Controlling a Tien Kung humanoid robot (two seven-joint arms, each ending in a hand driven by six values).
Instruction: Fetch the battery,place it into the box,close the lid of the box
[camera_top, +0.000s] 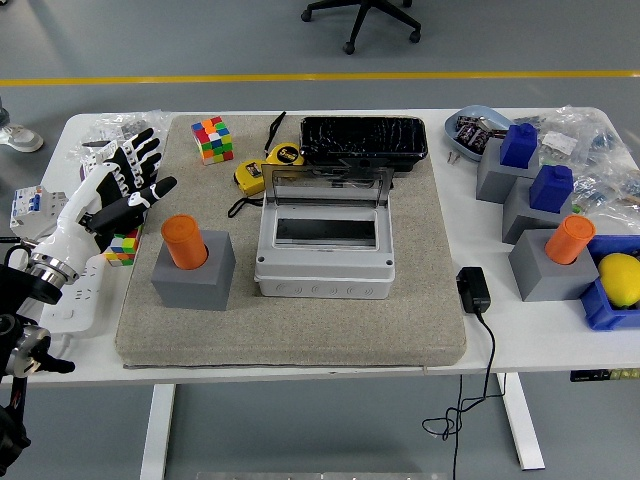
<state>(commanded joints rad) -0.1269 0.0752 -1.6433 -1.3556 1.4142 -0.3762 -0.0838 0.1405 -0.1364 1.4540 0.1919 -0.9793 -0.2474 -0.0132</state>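
Note:
An orange cylindrical battery stands upright in a grey block holder on the left of the felt mat. The grey plastic box sits mid-mat, its clear-windowed lid raised at the back and the inside showing empty. My left hand, white with black finger joints, hovers just left of the battery with fingers spread, holding nothing and not touching it. A second orange battery stands in a grey holder at the right.
A Rubik's cube, yellow tape measure and black tray lie behind the box. Another cube and a white power strip are under my left hand. Blue blocks, a blue bin holding a lemon and a power adapter sit right.

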